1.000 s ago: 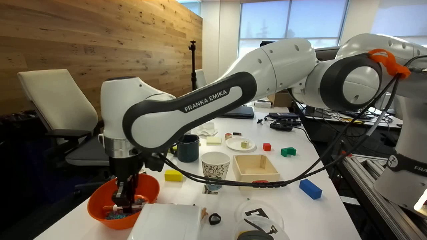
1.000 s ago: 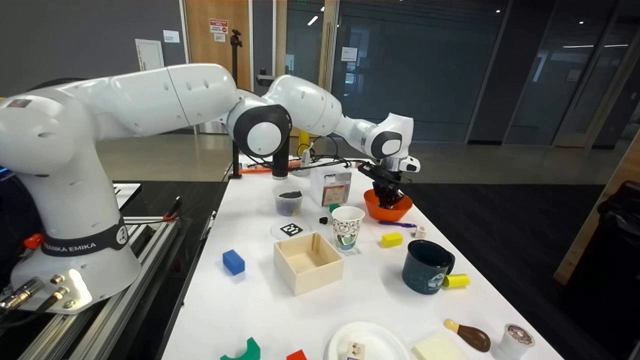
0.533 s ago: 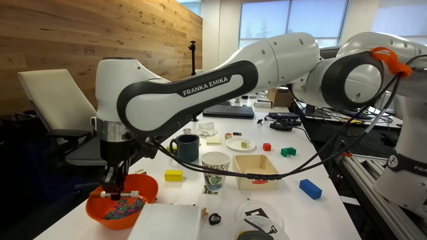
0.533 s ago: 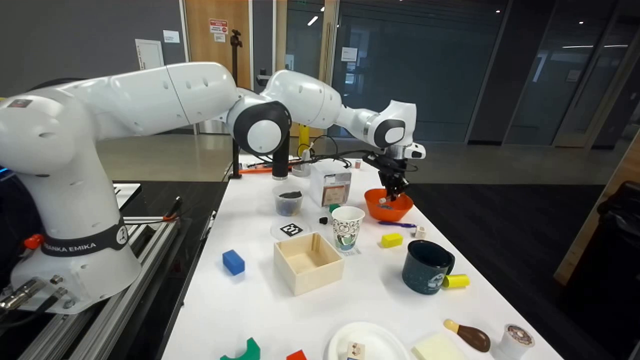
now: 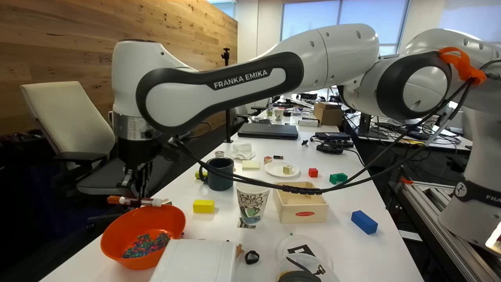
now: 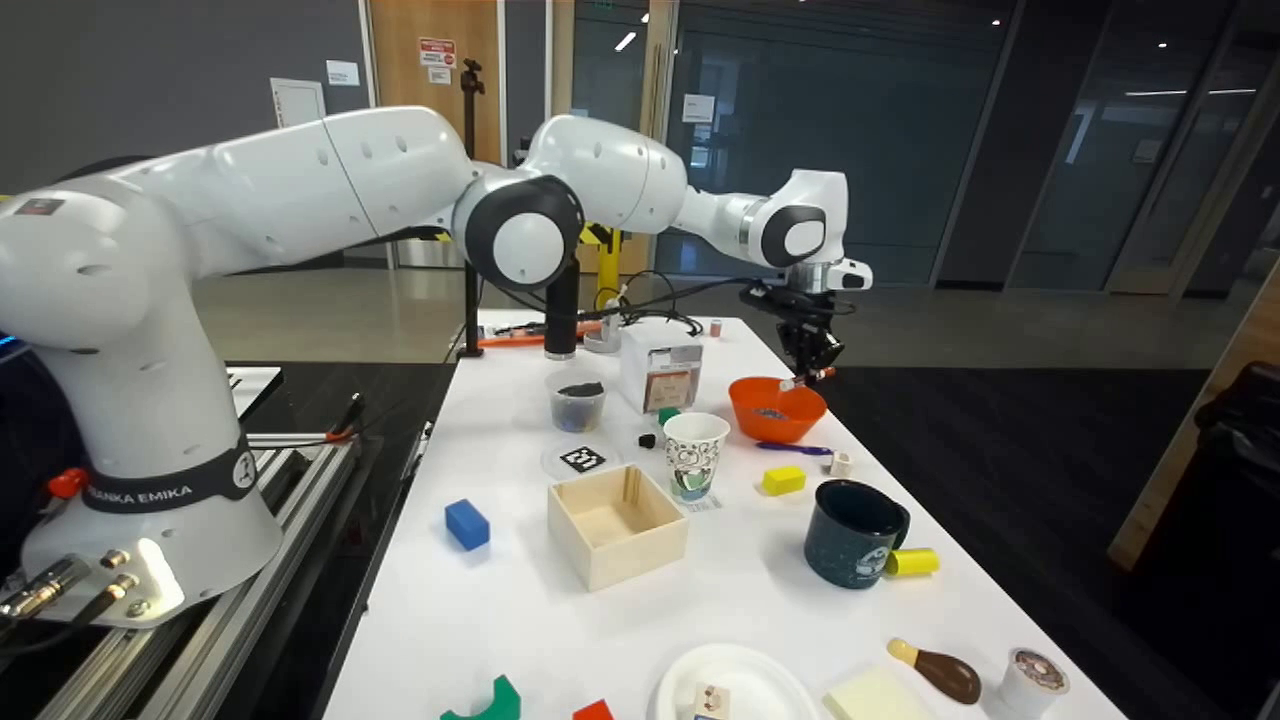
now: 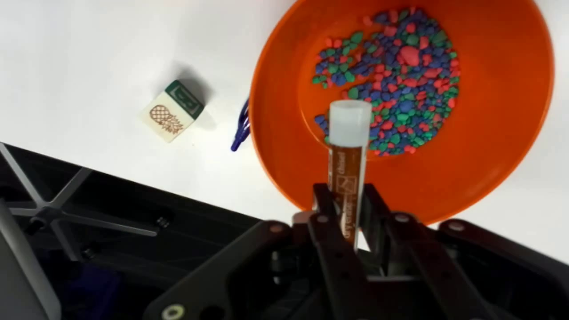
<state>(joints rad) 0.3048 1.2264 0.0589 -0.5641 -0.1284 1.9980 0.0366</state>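
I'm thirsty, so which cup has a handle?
The dark mug: a handle sticks out sideways; the patterned paper cup beside the wooden box has none.

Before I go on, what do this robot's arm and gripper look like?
The Franka Emika Panda arm is glossy white and rounded, with dark-rimmed joint covers, FRANKA EMIKA lettering, a silver wrist ring, black cables and an orange strap. The Robotiq gripper is black, with narrow fingers.

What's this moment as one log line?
claw: clamped on marker | marker: white end over bowl | bowl: upright, pebbles inside | block: near bowl
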